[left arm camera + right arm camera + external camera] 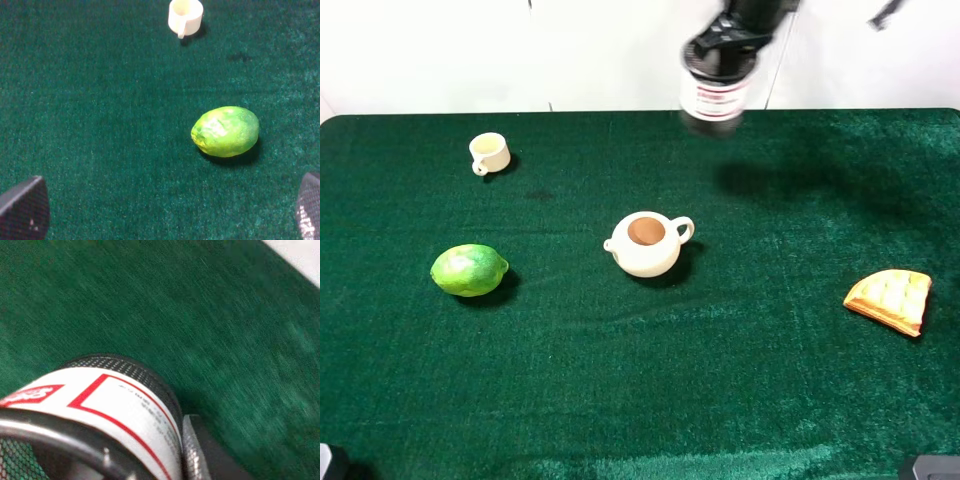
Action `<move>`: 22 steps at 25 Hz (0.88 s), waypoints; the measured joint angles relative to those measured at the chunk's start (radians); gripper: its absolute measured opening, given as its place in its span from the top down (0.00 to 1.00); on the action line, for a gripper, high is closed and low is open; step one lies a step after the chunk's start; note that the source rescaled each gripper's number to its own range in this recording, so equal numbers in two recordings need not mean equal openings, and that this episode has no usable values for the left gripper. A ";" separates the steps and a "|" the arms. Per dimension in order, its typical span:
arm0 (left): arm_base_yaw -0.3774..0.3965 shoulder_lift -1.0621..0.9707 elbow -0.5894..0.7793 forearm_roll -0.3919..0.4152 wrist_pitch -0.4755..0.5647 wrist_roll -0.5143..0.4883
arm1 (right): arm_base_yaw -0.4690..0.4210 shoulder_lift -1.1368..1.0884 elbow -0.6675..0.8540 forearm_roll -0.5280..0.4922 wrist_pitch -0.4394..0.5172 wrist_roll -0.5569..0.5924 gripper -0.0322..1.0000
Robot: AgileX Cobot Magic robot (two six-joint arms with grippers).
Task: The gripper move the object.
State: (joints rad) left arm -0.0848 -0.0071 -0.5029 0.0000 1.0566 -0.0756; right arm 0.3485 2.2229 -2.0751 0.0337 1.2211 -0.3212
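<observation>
The black wire-mesh pen cup (pixel 716 95) with a white, red-striped label hangs in the air above the far middle of the green table, held from above by my right gripper (pixel 728 40). In the right wrist view the cup (pixel 110 410) fills the near part, with one finger (pixel 192 450) pressed on its side. Its shadow lies on the cloth to the right. My left gripper (pixel 165 210) is open and empty, its fingertips (pixel 25 210) high over the cloth near the lime.
A cream teapot (pixel 647 242) stands mid-table. A small cream mug (pixel 489 153) stands at the far left, also in the left wrist view (pixel 185 16). A green lime (pixel 469 270) (pixel 226 131) lies at the left. A yellow-orange wedge (pixel 891 298) lies at the right.
</observation>
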 joint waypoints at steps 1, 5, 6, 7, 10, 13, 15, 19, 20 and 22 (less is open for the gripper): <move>0.000 0.000 0.000 0.000 0.000 0.000 | -0.023 -0.022 0.036 -0.008 0.000 -0.003 0.97; 0.000 0.000 0.000 0.000 0.000 0.000 | -0.109 -0.112 0.178 -0.044 0.000 -0.021 0.97; 0.000 0.000 0.000 0.000 0.000 0.000 | -0.131 -0.134 0.210 -0.051 0.000 -0.026 0.97; 0.000 0.000 0.000 0.000 0.000 0.000 | -0.149 -0.153 0.240 -0.054 0.000 -0.034 0.97; 0.000 0.000 0.000 0.000 0.000 0.000 | -0.205 -0.199 0.315 -0.056 -0.001 -0.058 0.97; 0.000 0.000 0.000 0.000 0.000 0.000 | -0.258 -0.227 0.384 -0.057 -0.030 -0.079 0.97; 0.000 0.000 0.000 0.000 0.000 0.000 | -0.288 -0.232 0.424 -0.053 -0.056 -0.099 0.97; 0.000 0.000 0.000 0.000 0.000 0.000 | -0.334 -0.233 0.518 -0.049 -0.152 -0.134 0.97; 0.000 0.000 0.000 0.000 0.000 0.000 | -0.343 -0.233 0.539 -0.049 -0.181 -0.148 0.97; 0.000 0.000 0.000 0.000 0.000 0.000 | -0.355 -0.233 0.571 -0.048 -0.233 -0.180 0.97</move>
State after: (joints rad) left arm -0.0848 -0.0071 -0.5029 0.0000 1.0566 -0.0756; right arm -0.0062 1.9895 -1.5043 -0.0142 0.9882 -0.5009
